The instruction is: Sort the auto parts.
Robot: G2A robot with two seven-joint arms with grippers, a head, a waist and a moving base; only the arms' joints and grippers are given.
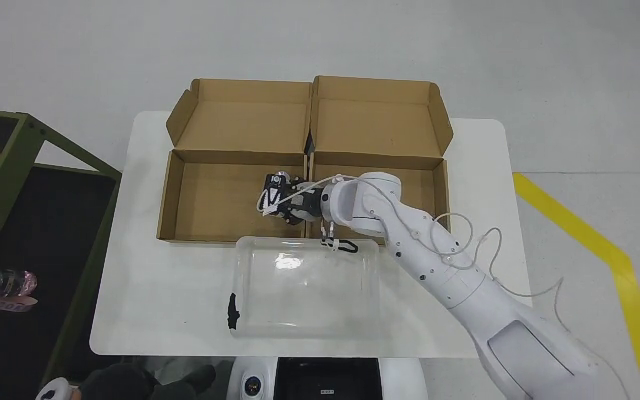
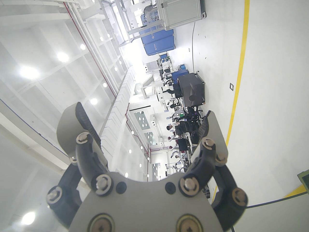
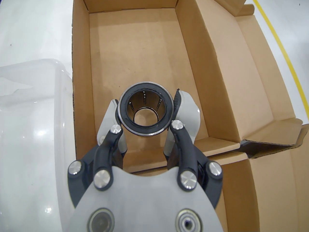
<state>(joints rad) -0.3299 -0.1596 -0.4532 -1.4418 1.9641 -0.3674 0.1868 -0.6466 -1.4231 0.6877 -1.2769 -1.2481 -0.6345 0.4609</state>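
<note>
white table [image 3: 36,25], cardboard box [image 3: 135,49], bearing [image 3: 146,108] gripped within right end effector [image 3: 147,105]

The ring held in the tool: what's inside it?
The ring, gripped by the right tool, is hollow: rows of small balls line its inner wall, and cardboard of the box shows through its bore. The box floor right beneath ring and tool is bare.

Under it all a white table [image 1: 140,290], green frame [image 1: 15,150] off its L edge, yellow floor line [image 1: 577,228] to R.
</note>
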